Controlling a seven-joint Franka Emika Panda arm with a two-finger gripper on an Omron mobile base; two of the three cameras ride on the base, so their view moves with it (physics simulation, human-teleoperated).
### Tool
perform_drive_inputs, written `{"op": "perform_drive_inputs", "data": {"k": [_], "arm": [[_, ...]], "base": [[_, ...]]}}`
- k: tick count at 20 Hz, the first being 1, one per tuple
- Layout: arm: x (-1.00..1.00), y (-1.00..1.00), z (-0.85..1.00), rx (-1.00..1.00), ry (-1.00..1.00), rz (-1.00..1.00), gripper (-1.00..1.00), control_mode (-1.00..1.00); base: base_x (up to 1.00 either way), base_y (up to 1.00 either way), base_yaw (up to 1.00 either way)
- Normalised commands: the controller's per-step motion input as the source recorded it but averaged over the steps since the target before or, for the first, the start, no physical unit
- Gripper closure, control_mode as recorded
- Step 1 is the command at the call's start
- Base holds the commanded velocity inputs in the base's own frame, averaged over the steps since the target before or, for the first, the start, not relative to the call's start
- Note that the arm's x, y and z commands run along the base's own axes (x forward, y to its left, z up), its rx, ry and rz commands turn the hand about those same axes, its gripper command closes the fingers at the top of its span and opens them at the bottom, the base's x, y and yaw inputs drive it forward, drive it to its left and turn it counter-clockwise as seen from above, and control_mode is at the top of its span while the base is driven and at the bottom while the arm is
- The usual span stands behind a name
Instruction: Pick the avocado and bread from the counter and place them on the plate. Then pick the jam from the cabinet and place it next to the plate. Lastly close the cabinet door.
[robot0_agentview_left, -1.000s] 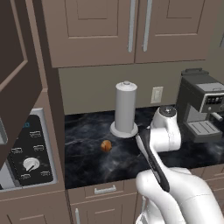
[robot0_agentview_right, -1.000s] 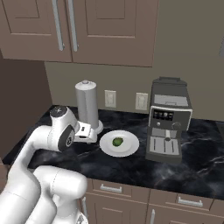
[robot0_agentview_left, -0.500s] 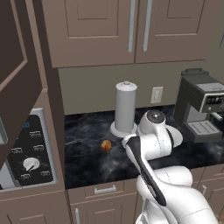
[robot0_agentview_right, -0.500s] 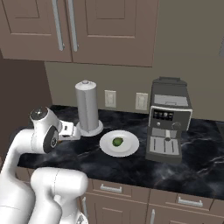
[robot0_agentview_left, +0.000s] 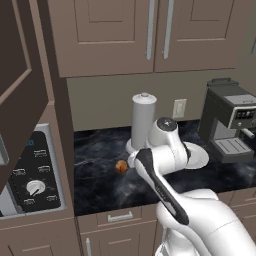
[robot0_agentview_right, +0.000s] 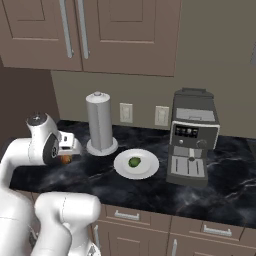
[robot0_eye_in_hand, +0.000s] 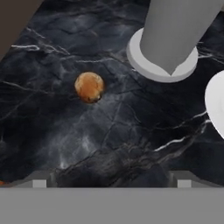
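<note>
Bread (robot0_agentview_left: 121, 166), a small orange-brown lump, lies on the black marbled counter (robot0_agentview_left: 100, 180) at about nine o'clock from the robot's wrist in the left base view, just beside the arm and clear of everything else. In the hand view the bread (robot0_eye_in_hand: 89, 87) sits at roughly ten o'clock from the middle of the picture, with bare stone all around it. The gripper (robot0_eye_in_hand: 112, 181) hangs above the counter with its two tips spread wide and nothing between them. At one o'clock from the bread stands the grey paper-towel holder (robot0_eye_in_hand: 168, 43) on its round base. Further right, at three o'clock, the edge of the white plate (robot0_eye_in_hand: 216, 107) shows. In the right base view the plate (robot0_agentview_right: 147, 165) lies between the paper-towel holder (robot0_agentview_right: 100, 122) and the coffee machine (robot0_agentview_right: 192, 137), with the dark green avocado (robot0_agentview_right: 134, 162) resting on its middle. Above the counter, the two wall cabinet (robot0_agentview_right: 100, 30) doors facing the cameras are shut.
</note>
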Motion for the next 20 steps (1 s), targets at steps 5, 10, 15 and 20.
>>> {"op": "perform_drive_inputs", "data": {"k": [5, 10, 15, 20], "arm": [[0.26, 0.32, -0.04, 0.0, 0.03, 0.06, -1.0, -1.0], [0.42, 0.4, -0.14, 0.0, 0.01, 0.04, -1.0, -1.0], [0.41, 0.33, -0.24, 0.0, 0.0, 0.02, -1.0, -1.0], [0.34, 0.04, -0.41, 0.0, 0.0, 0.01, -1.0, -1.0]], "base": [[0.0, 0.0, 0.0], [0.0, 0.0, 0.0], [0.0, 0.0, 0.0], [0.0, 0.0, 0.0]]}}
